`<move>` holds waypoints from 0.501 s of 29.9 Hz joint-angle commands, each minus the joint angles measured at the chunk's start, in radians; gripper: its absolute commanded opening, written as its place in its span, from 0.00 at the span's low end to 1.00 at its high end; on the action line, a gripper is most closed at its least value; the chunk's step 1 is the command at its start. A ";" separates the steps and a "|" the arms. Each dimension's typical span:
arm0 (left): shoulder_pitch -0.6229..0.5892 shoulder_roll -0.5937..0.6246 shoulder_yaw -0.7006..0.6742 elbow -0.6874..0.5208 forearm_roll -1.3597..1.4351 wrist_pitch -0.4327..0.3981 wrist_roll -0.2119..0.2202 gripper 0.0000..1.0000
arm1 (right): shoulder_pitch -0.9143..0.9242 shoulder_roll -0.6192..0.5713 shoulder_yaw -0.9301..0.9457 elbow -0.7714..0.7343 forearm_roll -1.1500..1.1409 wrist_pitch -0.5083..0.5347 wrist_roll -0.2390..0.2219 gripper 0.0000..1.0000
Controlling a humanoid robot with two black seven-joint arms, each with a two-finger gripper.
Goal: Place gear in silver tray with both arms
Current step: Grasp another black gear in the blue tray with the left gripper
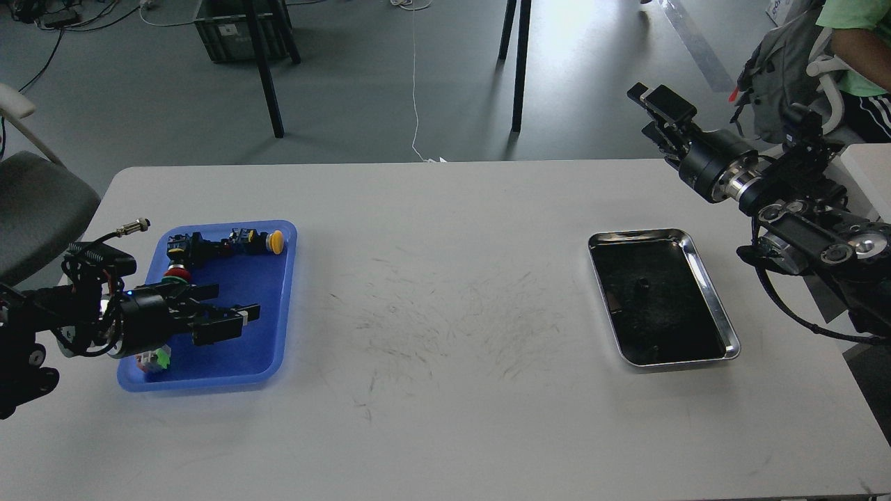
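The silver tray (717,306) lies on the right side of the white table, and a small black gear (642,283) sits on its dark bottom. My left gripper (245,320) is low over the blue plastic tray (278,278), fingers apart and pointing right. It covers the spot where a second small black gear lay, so that gear does not show. My right gripper (654,104) is raised above the table's far right edge, behind the silver tray, open and empty.
The blue tray also holds several push-button switches, one with a yellow cap (276,241), one red and green (178,275). A person sits at the far right (856,42). Table legs and a grey crate (237,28) stand on the floor behind.
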 commanded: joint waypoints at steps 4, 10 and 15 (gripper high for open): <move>0.014 -0.056 0.002 0.058 0.045 0.030 0.000 0.94 | -0.054 0.009 0.086 0.000 0.133 -0.001 0.000 0.93; 0.015 -0.093 0.002 0.103 0.057 0.039 0.000 0.90 | -0.077 0.071 0.094 0.005 0.258 -0.025 0.000 0.94; 0.014 -0.105 0.002 0.120 0.098 0.056 0.000 0.85 | -0.093 0.092 0.172 0.008 0.265 -0.027 0.000 0.94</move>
